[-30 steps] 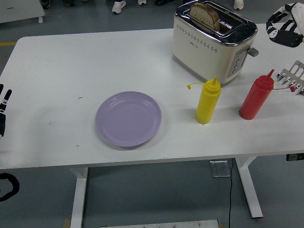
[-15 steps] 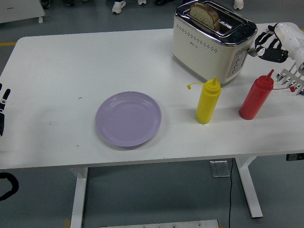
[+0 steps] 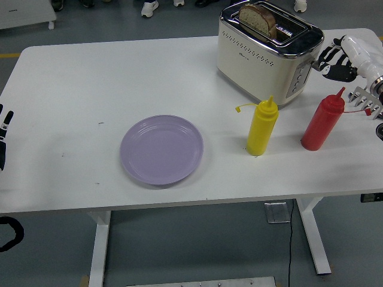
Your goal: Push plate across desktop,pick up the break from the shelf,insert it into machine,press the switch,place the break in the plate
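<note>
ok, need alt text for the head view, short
The robot's right hand reaches at the lever on the end of a cream toaster with bread sticking up from a slot. On the white table sit an empty purple plate, yellow bottle and red bottle; the left hand rests at the left edge.

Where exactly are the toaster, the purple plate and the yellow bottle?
toaster (image 3: 257, 57), head view, on its cream side wall.
purple plate (image 3: 161, 149), head view, on its bare middle.
yellow bottle (image 3: 262, 130), head view, on its body.

The right hand has moved down to the toaster's lever.
</note>
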